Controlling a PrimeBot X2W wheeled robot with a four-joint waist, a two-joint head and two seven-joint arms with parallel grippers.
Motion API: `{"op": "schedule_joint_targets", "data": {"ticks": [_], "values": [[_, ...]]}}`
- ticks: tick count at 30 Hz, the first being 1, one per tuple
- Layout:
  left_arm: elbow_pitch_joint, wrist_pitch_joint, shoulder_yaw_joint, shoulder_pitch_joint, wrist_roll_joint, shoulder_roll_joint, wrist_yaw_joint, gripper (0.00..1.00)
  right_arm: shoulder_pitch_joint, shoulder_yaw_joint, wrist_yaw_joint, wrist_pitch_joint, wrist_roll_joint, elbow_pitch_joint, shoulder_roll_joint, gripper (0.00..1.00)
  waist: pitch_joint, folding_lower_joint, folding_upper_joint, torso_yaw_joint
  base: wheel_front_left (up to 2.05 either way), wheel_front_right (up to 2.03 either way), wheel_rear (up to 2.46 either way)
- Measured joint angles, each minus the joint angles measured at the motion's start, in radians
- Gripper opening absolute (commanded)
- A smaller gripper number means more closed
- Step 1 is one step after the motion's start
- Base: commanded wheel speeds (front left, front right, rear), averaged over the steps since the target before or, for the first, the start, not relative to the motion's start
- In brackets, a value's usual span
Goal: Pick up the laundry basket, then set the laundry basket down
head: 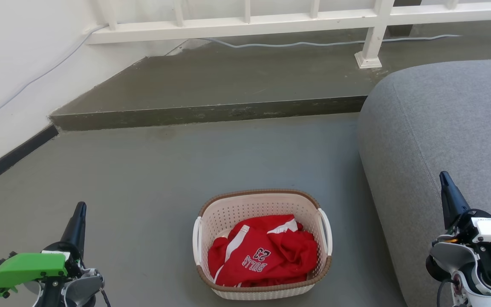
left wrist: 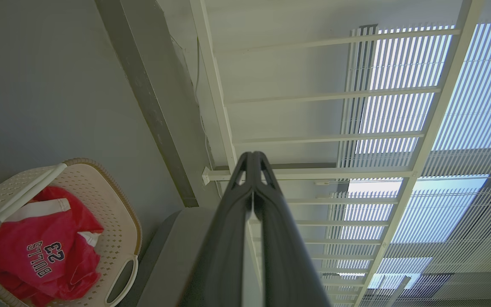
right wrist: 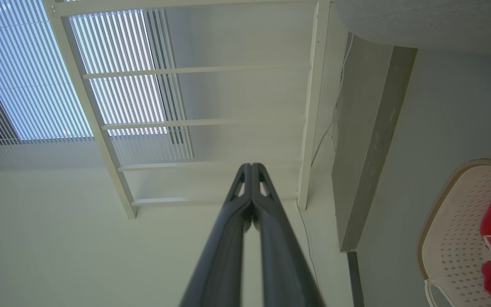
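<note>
Our left gripper (head: 78, 221) sits low on the left and our right gripper (head: 446, 184) low on the right. Each has its two dark fingers pressed together, holding nothing. The laundry basket (head: 249, 209) stands on the grey floor (head: 164, 170) between them. There is open floor on its left, and the grey sofa (head: 441, 128) is near its right. The basket is cream with little holes, a brown rim and white handles, and a red Bulls jersey (head: 267, 256) lies inside. Behind are a low step (head: 207, 113) and a white railing (head: 245, 26).
</note>
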Motion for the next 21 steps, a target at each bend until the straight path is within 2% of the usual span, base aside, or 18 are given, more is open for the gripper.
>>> {"op": "schedule_joint_targets", "data": {"ticks": [21], "values": [[0.0,0.0,0.0,0.0,0.0,0.0,0.0,0.0,0.0,-0.001,0.001,0.0,0.0,0.0,0.001,0.0,0.0,0.0,0.0,0.0,0.0,0.0,0.0]]}}
